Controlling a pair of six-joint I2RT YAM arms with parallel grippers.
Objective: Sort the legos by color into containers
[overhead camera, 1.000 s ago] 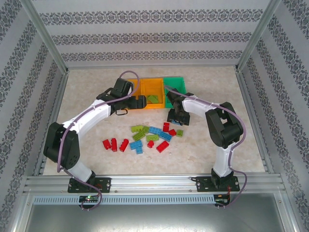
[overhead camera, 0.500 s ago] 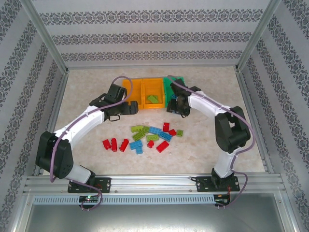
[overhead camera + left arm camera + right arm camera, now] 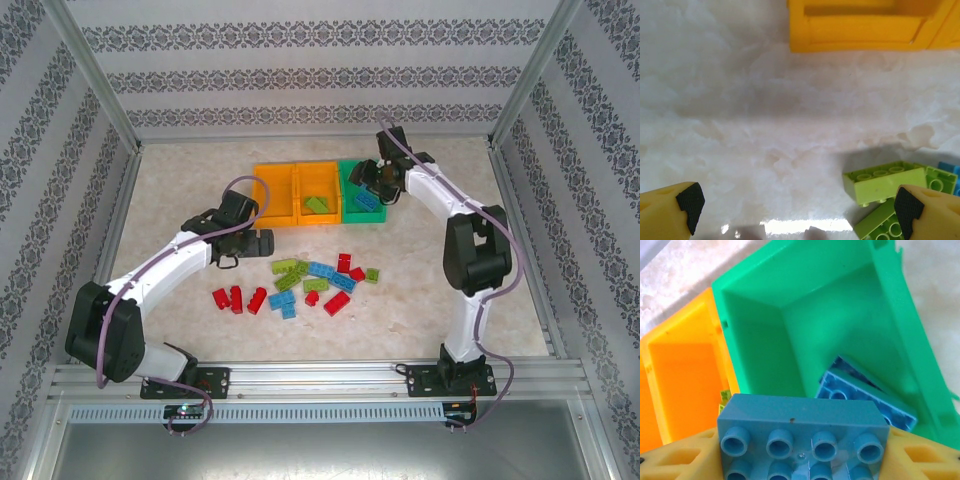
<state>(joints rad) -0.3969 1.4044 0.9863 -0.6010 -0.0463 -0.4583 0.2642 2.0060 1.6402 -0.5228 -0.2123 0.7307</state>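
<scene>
Early going: the right claw [image 3: 802,456] grips a light blue brick [image 3: 800,415] over the far green bin [image 3: 810,285], which holds one blue brick [image 3: 867,392]. One lime brick [image 3: 318,205] lies in the middle orange bin [image 3: 318,223]. The left claw [image 3: 795,205], wide open, hovers beside the loose legos [image 3: 310,282] on the surface [image 3: 450,290]; most remain unsorted.

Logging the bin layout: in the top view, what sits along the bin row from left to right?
Orange bin → second orange bin, holding a green brick → green bin, holding a blue brick.
</scene>
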